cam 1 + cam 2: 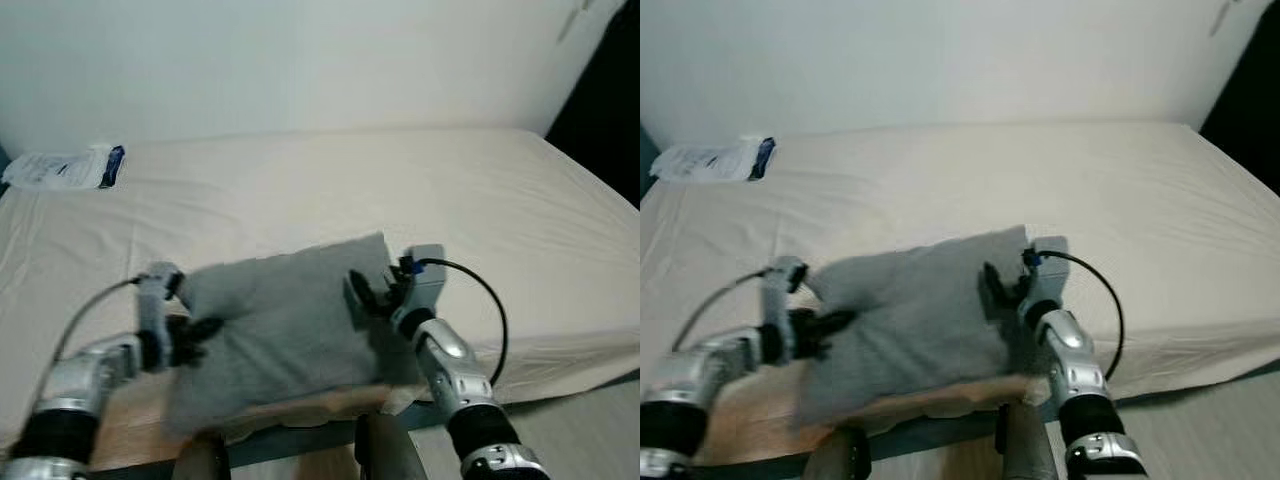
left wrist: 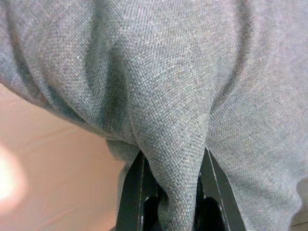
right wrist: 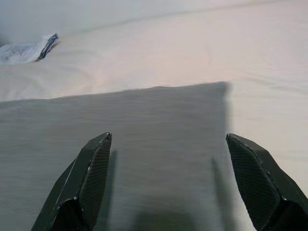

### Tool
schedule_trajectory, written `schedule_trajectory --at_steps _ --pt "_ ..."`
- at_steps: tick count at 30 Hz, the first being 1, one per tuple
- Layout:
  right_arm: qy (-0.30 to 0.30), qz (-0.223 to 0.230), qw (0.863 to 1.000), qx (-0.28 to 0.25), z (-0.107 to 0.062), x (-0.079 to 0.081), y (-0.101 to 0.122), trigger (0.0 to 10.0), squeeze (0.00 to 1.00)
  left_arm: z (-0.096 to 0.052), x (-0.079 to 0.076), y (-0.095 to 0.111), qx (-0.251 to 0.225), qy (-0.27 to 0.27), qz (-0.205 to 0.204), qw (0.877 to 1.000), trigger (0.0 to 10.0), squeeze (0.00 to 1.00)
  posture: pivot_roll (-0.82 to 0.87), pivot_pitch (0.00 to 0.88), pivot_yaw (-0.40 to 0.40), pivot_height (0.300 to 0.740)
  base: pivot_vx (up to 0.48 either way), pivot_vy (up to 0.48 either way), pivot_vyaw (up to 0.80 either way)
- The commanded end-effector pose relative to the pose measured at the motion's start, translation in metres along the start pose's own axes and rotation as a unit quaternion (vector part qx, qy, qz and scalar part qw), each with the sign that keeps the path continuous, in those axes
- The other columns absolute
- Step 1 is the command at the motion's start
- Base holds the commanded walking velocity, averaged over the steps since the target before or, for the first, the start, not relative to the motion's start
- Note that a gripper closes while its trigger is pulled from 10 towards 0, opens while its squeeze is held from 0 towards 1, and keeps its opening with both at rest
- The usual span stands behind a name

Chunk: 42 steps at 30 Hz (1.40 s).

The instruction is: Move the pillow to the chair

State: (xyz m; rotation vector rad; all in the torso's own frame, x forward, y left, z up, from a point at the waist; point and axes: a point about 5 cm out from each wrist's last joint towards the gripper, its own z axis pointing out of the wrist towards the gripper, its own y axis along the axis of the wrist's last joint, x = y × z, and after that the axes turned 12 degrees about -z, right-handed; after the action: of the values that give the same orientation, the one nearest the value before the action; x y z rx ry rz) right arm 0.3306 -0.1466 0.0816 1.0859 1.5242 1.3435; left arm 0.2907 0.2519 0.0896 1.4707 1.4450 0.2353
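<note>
left end effector [image 1: 195, 335]: fingers closed tight on a pinched fold of the grey pillow [image 1: 285, 325] at its left edge.
right end effector [image 1: 362, 298]: fingers spread wide, at the pillow's right edge; contact unclear.
pillow: at the near edge of the bed [image 1: 500, 220], between both arms.
left wrist view: woven fabric bunched between the black fingers [image 2: 132, 192].
right wrist view: flat pillow top beyond the parted fingers [image 3: 89, 180]; a white packet [image 3: 26, 50] far off on the bed.
</note>
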Motion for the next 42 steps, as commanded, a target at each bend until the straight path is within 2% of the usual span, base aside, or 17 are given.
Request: schedule_trajectory --at_steps 1,3,6,9,14,18,19,20,21,22,23,25,26,27,30,36,42 --pt "0.002 0.009 1.000 0.001 0.002 0.003 -0.001 10.0 0.00 -0.012 0.011 0.003 -0.004 0.019 0.005 1.000 0.0 0.00 0.01 0.032 -0.076 0.583 0.000 0.000 0.00" --pt "-0.001 0.011 1.000 0.000 0.001 0.002 -0.001 10.0 0.00 -0.029 0.020 0.012 -0.015 0.030 0.008 0.999 0.0 0.00 0.01 0.034 -0.077 0.583 0.000 0.000 0.00" --pt "-0.003 0.013 1.000 0.001 0.001 0.001 -0.001 10.0 0.00 -0.038 0.023 0.017 -0.020 0.024 0.009 0.999 0.0 0.00 0.02 0.035 -0.079 0.583 0.000 0.000 0.00" --pt "-0.003 0.013 1.000 0.001 0.001 0.001 -0.001 10.0 0.00 -0.038 0.023 0.017 -0.020 0.024 0.009 0.999 0.0 0.00 0.02 0.035 -0.079 0.583 0.000 0.000 0.00" --pt "-0.023 0.052 0.998 0.030 0.002 -0.003 -0.010 10.0 0.00 -0.014 0.011 -0.007 -0.001 0.015 0.001 1.000 0.0 0.00 0.01 0.039 -0.084 0.583 0.000 0.000 0.00" --pt "-0.032 0.057 0.996 0.054 0.001 -0.007 -0.016 10.0 0.00 -0.008 0.007 -0.013 0.005 0.011 0.005 1.000 0.0 0.00 0.00 0.040 -0.083 0.583 0.000 0.000 0.00" --pt "-0.046 0.101 0.991 0.073 -0.002 -0.012 -0.024 10.0 0.00 -0.002 0.002 -0.017 0.009 0.006 0.006 1.000 0.0 0.00 0.00 0.041 -0.083 0.583 0.000 0.000 0.00" --pt "-0.046 0.101 0.991 0.073 -0.002 -0.012 -0.024 10.0 0.00 -0.002 0.002 -0.017 0.009 0.006 0.006 1.000 0.0 0.00 0.00 0.041 -0.083 0.583 0.000 0.000 0.00" --pt "-0.056 0.141 0.985 0.083 -0.004 -0.016 -0.028 10.0 0.00 0.002 -0.001 -0.019 0.011 0.003 0.007 1.000 0.0 0.00 0.00 0.040 -0.082 0.583 0.000 0.000 0.00" --pt "-0.056 0.141 0.985 0.083 -0.004 -0.016 -0.028 10.0 0.00 0.002 -0.001 -0.019 0.011 0.003 0.007 1.000 0.0 0.00 0.00 0.040 -0.082 0.583 0.000 0.000 0.00" --pt "-0.057 0.214 0.971 0.090 -0.007 -0.020 -0.034 10.0 0.00 0.005 -0.002 -0.019 0.012 0.001 0.008 1.000 0.0 0.00 0.00 0.039 -0.082 0.583 0.000 0.000 0.00" --pt "-0.050 0.291 0.950 0.098 -0.011 -0.021 -0.041 10.0 0.00 0.006 -0.002 -0.017 0.012 0.000 0.008 1.000 0.0 0.00 0.00 0.037 -0.083 0.583 0.000 0.000 0.00" --pt "-0.050 0.291 0.950 0.098 -0.011 -0.021 -0.041 10.0 0.00 0.006 -0.002 -0.017 0.012 0.000 0.008 1.000 0.0 0.00 0.00 0.037 -0.083 0.583 0.000 0.000 0.00" --pt "-0.049 0.288 0.947 0.136 -0.016 -0.020 -0.052 10.0 0.00 0.006 -0.002 -0.015 0.011 -0.002 0.008 1.000 0.0 0.00 0.00 0.036 -0.083 0.583 0.000 0.000 0.00" --pt "-0.060 0.276 0.947 0.156 -0.019 -0.022 -0.058 10.0 0.00 0.006 -0.003 -0.015 0.011 -0.003 0.008 1.000 0.0 0.00 0.01 0.035 -0.086 0.583 0.000 0.000 0.00" --pt "-0.087 0.312 0.935 0.143 -0.023 -0.029 -0.062 10.0 0.00 0.007 -0.004 -0.018 0.009 0.003 0.009 1.000 0.0 0.00 0.01 0.037 -0.082 0.583 0.000 0.000 0.00" --pt "-0.069 0.308 0.934 0.166 -0.025 -0.024 -0.071 10.0 0.00 0.008 -0.004 -0.019 0.017 0.007 0.020 1.000 0.0 0.00 0.01 0.043 -0.080 0.583 0.000 0.000 0.00"
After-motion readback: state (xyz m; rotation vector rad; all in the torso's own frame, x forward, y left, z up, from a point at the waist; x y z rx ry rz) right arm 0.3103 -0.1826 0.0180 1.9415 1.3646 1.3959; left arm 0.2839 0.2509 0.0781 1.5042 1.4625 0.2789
